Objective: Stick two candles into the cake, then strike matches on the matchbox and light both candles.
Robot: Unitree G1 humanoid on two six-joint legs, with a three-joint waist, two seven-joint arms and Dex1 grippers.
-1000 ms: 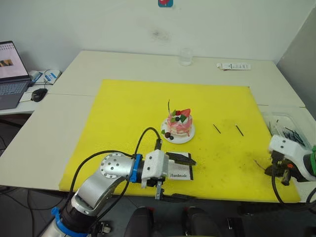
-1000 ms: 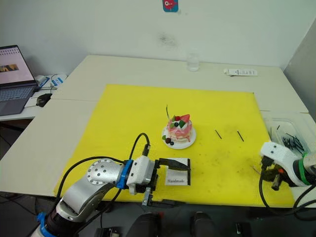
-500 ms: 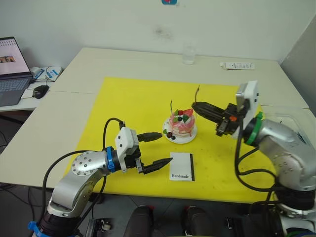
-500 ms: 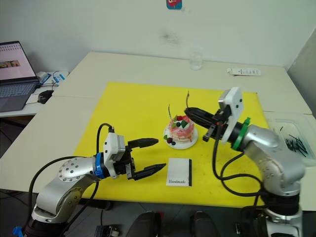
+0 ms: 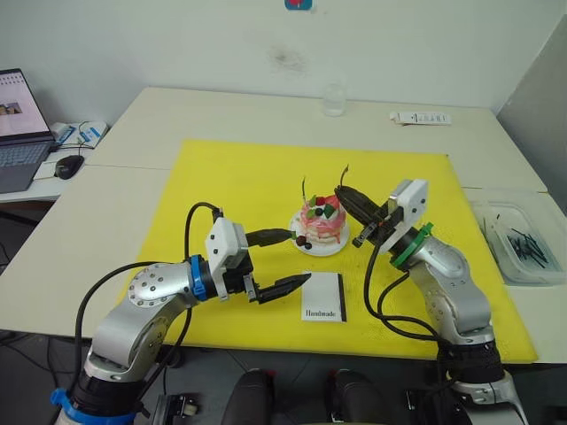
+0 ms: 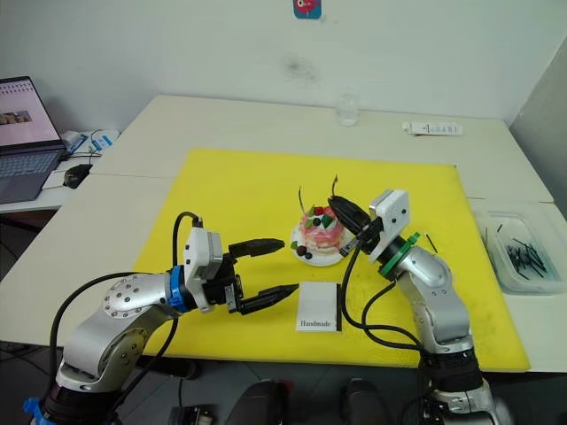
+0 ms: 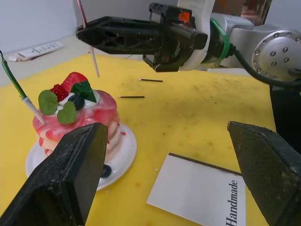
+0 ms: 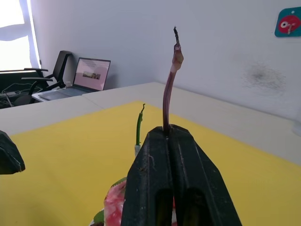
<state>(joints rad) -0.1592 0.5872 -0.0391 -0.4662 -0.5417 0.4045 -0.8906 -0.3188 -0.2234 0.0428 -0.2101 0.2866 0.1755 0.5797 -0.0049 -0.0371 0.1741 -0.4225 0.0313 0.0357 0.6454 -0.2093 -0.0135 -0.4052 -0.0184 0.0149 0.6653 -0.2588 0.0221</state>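
Note:
The pink cake [image 5: 321, 217] sits on its white plate [image 5: 306, 245] mid-mat, with one thin green candle [image 5: 304, 189] standing in its left side. My right gripper [image 5: 347, 197] is shut on the second candle [image 5: 344, 174], held upright just over the cake's right edge; its pale lower end [image 7: 95, 63] hangs slightly above the strawberry. To the left of the cake is my left gripper [image 5: 299, 257], open and empty. The white matchbox [image 5: 322, 297] lies flat in front of the cake. Two dark matches [image 7: 152, 80] lie on the mat to the right of the cake.
A yellow mat [image 5: 230, 186] covers the table's middle. A clear bin [image 5: 514, 248] of dark sticks sits at the right edge. A glass [image 5: 333, 100] and a white tube [image 5: 421, 118] stand at the back; a laptop [image 5: 18, 133] and mouse [image 5: 67, 166] are far left.
My right gripper came from the mat's right edge with the candle and has risen to just over the cake. My left gripper left the matchbox and moved up beside the cake.

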